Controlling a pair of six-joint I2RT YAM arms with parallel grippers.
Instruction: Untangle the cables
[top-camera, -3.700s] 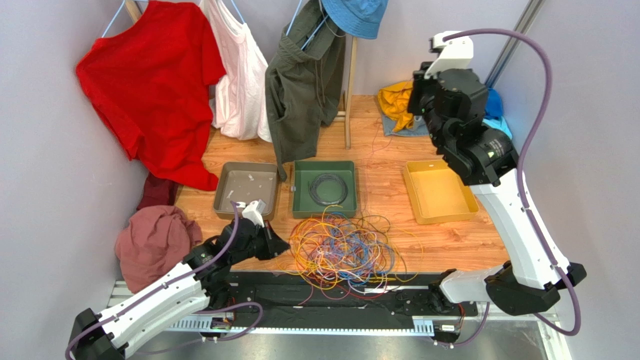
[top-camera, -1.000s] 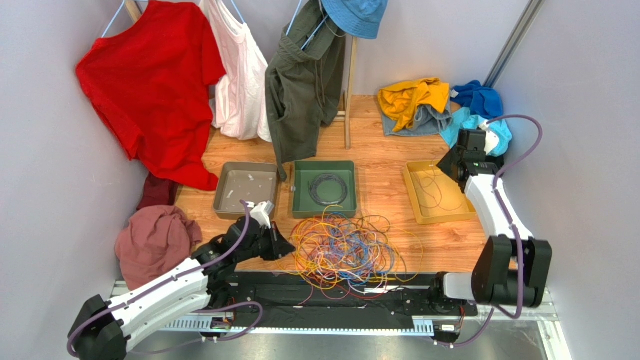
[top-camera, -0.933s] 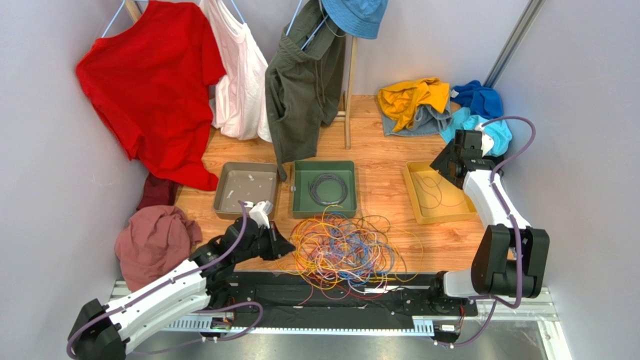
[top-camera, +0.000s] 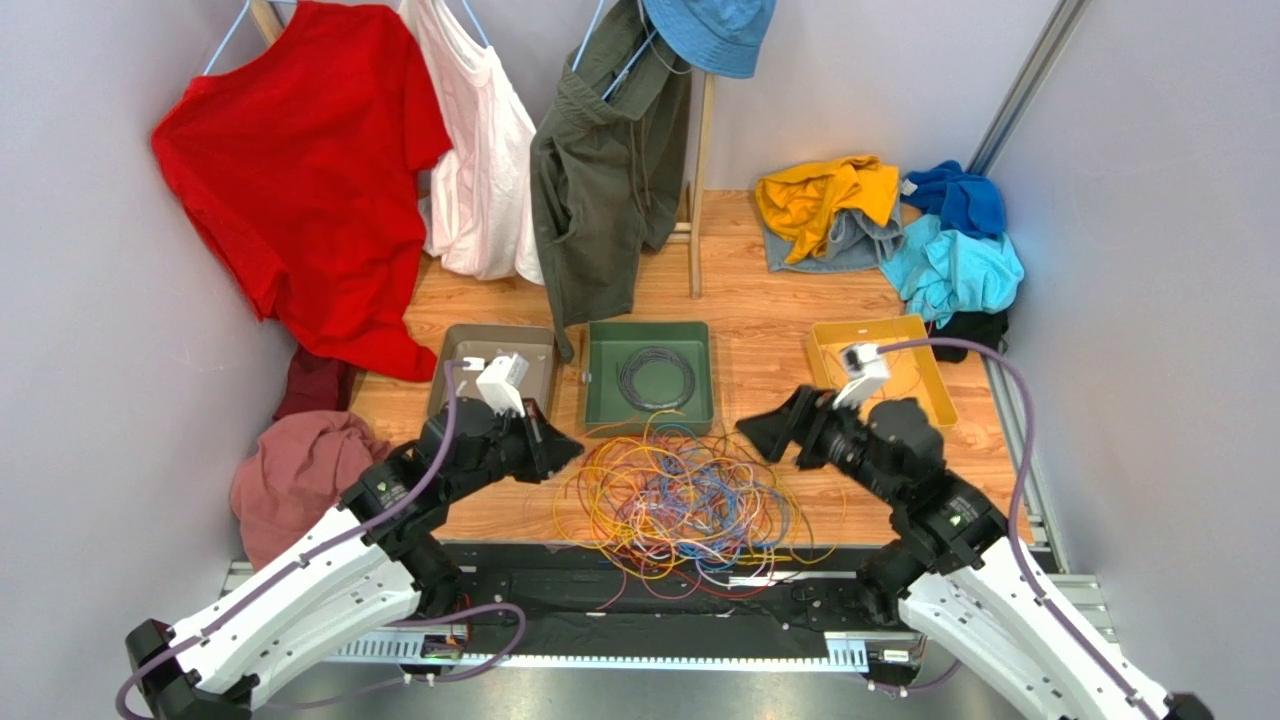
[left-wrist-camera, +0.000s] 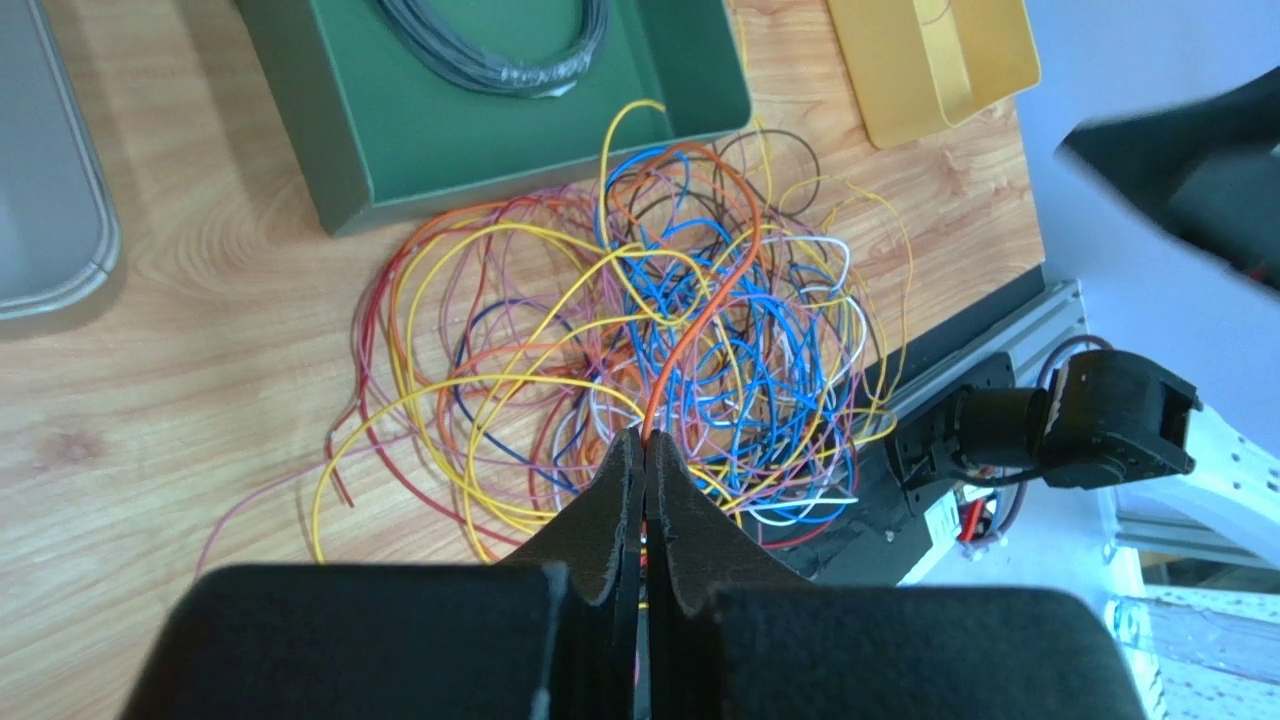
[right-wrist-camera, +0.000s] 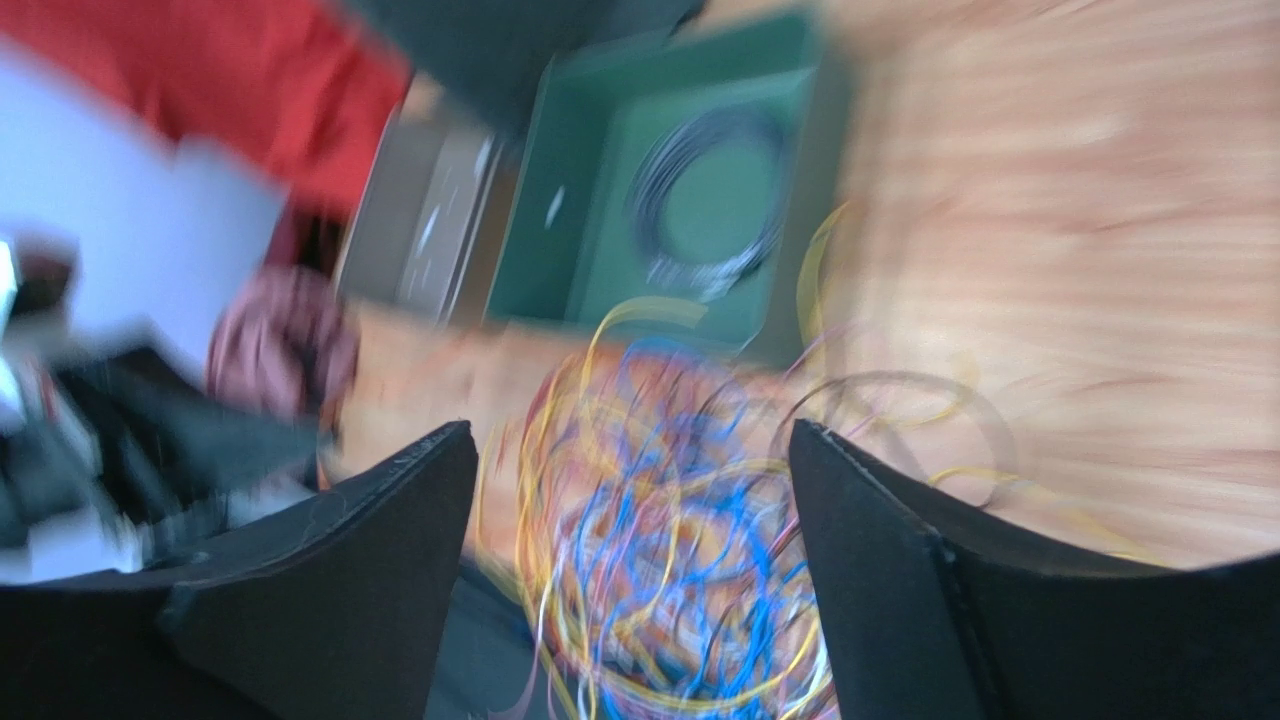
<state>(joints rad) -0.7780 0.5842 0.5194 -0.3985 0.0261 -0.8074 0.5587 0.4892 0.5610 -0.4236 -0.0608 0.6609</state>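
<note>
Left gripper (left-wrist-camera: 645, 444): fingers pressed together, clamped on an orange cable (left-wrist-camera: 706, 285) rising from the cables (top-camera: 684, 503). Right gripper (right-wrist-camera: 631, 503): fingers wide apart, holding nothing. The cables lie between both grippers.

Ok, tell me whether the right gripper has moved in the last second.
Yes. The right gripper has swung from the yellow tray's far right side to its near left, and is open beside the cables.

green tray (top-camera: 598, 408) borders cables (top-camera: 676, 503) behind
</note>
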